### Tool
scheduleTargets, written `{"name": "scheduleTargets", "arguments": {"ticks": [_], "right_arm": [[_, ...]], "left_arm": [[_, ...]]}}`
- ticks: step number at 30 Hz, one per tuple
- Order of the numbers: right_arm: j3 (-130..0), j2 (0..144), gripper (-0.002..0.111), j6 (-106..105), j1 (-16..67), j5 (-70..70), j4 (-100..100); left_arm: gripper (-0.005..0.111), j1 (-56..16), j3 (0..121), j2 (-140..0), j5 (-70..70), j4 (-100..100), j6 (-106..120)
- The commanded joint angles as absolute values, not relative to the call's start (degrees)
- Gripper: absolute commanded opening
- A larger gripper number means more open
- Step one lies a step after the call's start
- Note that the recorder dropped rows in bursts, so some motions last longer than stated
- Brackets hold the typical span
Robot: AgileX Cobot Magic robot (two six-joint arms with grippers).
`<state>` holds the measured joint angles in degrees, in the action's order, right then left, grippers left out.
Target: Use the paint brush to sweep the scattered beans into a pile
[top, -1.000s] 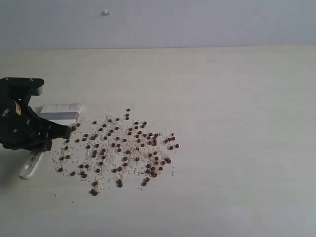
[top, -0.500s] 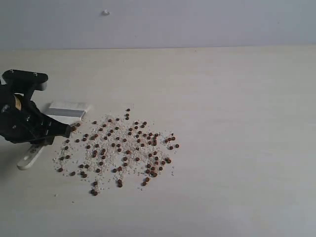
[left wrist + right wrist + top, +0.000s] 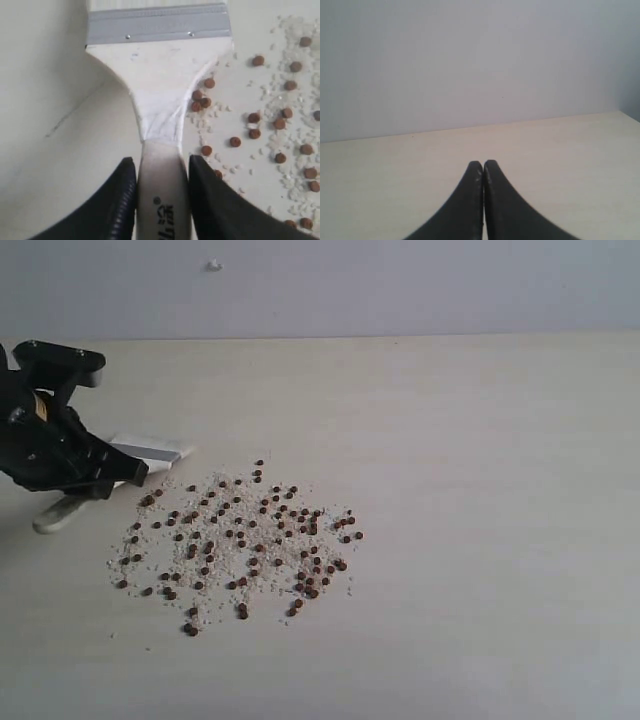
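Left end effector clamps the paint brush handle; beans ahead of it lie scattered, unswept. Right end effector pressed together.

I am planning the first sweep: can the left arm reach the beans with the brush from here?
Probably yes. The left hand is shut on the paint brush handle, the nearest beans lie right beside the brush, and nothing stands between them on the table.
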<state>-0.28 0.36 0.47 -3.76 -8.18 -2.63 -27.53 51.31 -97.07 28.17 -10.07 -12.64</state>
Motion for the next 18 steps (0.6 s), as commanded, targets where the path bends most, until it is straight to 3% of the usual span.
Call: {"name": "scheduleTargets", "arguments": {"ticks": [1, 6, 12, 18], "right_arm": [[0.0, 0.0, 0.0, 0.0, -3.6, -2.3, -1.7], [0.0, 0.0, 0.0, 12.9, -3.6, 13.5, -12.4], [0.0, 0.0, 0.0, 32.2, -3.6, 17.0, -9.6], [-7.8, 10.9, 0.0, 68.3, -3.6, 27.5, 44.1]], "left_arm": [[0.0, -27.3, 53.0, -96.4, 26.0, -9.7, -12.3], [0.0, -27.3, 56.4, -96.4, 27.7, -9.7, -11.3], [0.0, -27.3, 57.0, -96.4, 28.9, -9.7, -9.1], [0.0, -27.3, 58.5, -96.4, 30.3, -9.7, -8.4]]}}
